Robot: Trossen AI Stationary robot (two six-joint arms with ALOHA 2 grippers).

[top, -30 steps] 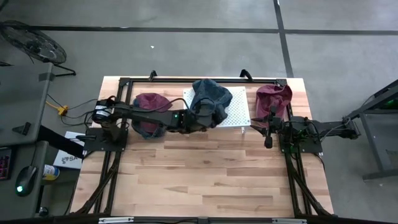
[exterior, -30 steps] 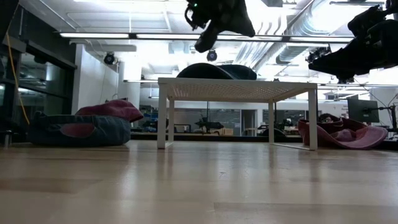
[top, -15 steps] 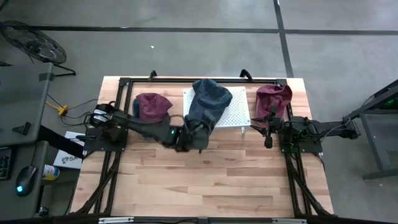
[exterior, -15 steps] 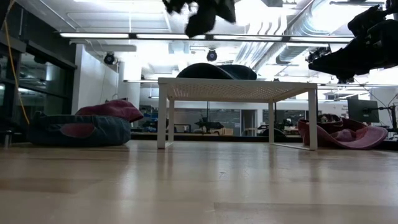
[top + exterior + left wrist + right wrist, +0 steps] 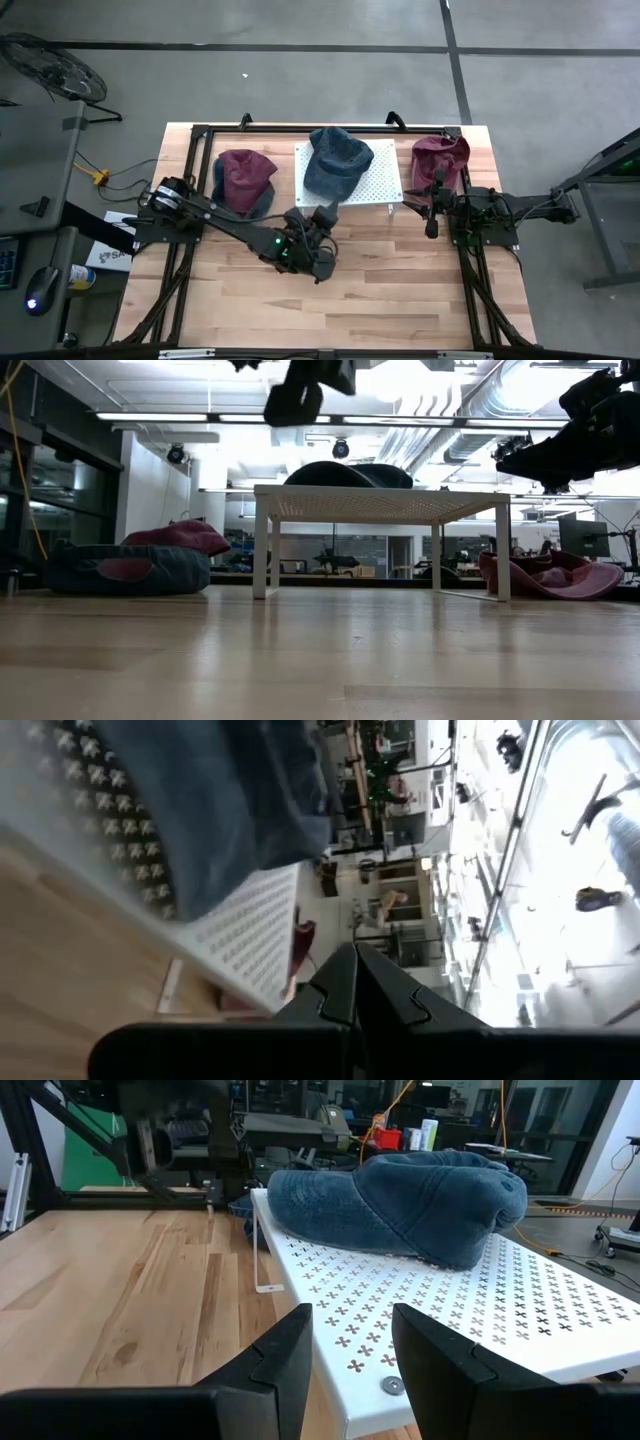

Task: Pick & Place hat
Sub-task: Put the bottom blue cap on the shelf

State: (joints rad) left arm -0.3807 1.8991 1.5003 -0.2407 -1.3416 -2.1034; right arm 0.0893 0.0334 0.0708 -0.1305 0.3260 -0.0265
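A blue denim hat (image 5: 337,160) lies crown up on the white perforated stand (image 5: 385,185) at the table's far middle. It also shows in the right wrist view (image 5: 400,1200) and, blurred, in the left wrist view (image 5: 230,800). My left gripper (image 5: 325,214) hangs in the air just near of the stand, shut and with nothing in it (image 5: 355,955), pointing toward the stand's near edge. My right gripper (image 5: 426,205) waits beside the stand's right side, its fingers open (image 5: 350,1345).
A maroon and denim hat (image 5: 245,180) lies on the table left of the stand, and a maroon hat (image 5: 440,155) lies right of it. Black frame rails run along the far edge and both sides. Bare wood (image 5: 340,300) fills the table's near half.
My left gripper has drawn back from over the stand toward the table's near edge, sinking a little and turning about, still shut. The blue hat still lies on the stand.
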